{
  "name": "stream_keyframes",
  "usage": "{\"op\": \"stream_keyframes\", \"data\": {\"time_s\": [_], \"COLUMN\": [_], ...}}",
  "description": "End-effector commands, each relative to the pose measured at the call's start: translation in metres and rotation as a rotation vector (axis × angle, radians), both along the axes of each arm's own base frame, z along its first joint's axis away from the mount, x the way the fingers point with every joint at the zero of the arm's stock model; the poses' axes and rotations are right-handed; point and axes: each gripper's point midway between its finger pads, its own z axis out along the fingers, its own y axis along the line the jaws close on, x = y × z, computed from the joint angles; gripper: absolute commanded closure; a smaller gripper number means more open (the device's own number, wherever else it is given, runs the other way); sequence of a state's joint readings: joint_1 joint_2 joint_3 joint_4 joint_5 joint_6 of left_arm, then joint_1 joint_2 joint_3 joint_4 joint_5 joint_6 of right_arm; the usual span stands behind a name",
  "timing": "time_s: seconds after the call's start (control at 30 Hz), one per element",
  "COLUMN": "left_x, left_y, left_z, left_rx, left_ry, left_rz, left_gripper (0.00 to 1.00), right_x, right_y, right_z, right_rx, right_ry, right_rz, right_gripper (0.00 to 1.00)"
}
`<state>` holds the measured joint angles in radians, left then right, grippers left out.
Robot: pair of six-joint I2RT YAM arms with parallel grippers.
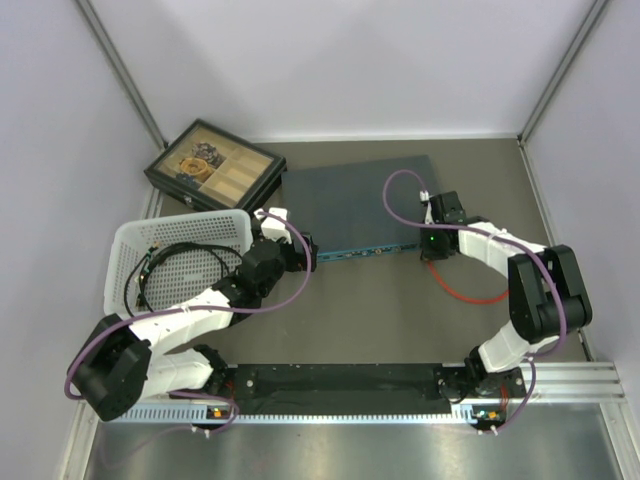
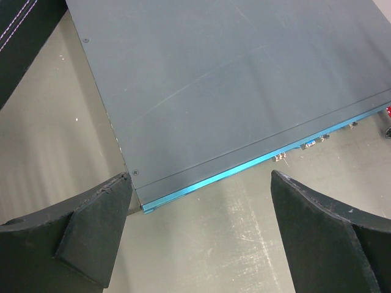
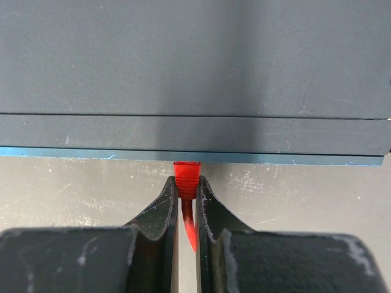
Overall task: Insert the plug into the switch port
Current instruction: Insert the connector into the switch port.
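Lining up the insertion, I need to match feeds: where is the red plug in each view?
Right wrist: plug centre frame, pinched between the fingers, tip at the switch.
Top external: plug hidden under the right gripper at the switch's front; only its red cable shows.
Left wrist: a red speck at the far right edge, possibly it; too small to tell.
Shared landmark: the switch's teal edge.

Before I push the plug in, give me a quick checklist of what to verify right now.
1. Plug gripped by right gripper: ok, shut on it.
2. Plug square to the switch front edge: ok.
3. Plug lined up with a port: cannot tell, sockets hidden from above.
4. Left gripper bracing the switch: not ok, open around its corner.
5. Red cable slack: ok, loops loosely behind.
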<state>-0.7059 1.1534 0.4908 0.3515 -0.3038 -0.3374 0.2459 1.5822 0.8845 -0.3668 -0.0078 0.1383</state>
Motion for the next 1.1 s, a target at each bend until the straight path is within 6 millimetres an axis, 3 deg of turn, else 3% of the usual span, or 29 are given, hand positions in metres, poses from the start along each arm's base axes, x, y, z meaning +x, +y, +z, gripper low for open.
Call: {"op": "stream_keyframes", "data": {"time_s": [0.0, 0.23, 0.47, 0.8, 0.9, 1.07], "left_x": [0.002, 0.002, 0.001, 0.002, 0.001, 0.003], "left_y": [-0.003, -0.002, -0.003, -0.002, -0.002, -0.001], "left_z": [0.020, 0.019, 0.018, 0.020, 0.019, 0.019], "left_rx": [-0.037, -0.036, -0.033, -0.034, -0.033, -0.029], "left_ry": [-0.055, -0.054, -0.052, -0.056, -0.056, -0.060], "left_rz": [-0.007, -0.005, -0.009, -0.008, -0.006, 0.003], "left_gripper": [0.01, 0.01, 0.01, 0.01, 0.01, 0.01], "right_x": [0.119, 0.123, 0.130, 0.137, 0.128, 0.099], "right_y": [0.038, 0.036, 0.039, 0.050, 0.047, 0.033], "right_z": [0.106, 0.134, 0.145, 0.131, 0.127, 0.111], "right_rx": [0.181, 0.172, 0.176, 0.214, 0.199, 0.141], "right_ry": [-0.519, -0.578, -0.602, -0.585, -0.561, -0.514], "right_rz": [-0.012, -0.011, 0.001, 0.017, 0.021, 0.037], "right_gripper": [1.00, 1.00, 1.00, 1.00, 0.94, 0.73]}}
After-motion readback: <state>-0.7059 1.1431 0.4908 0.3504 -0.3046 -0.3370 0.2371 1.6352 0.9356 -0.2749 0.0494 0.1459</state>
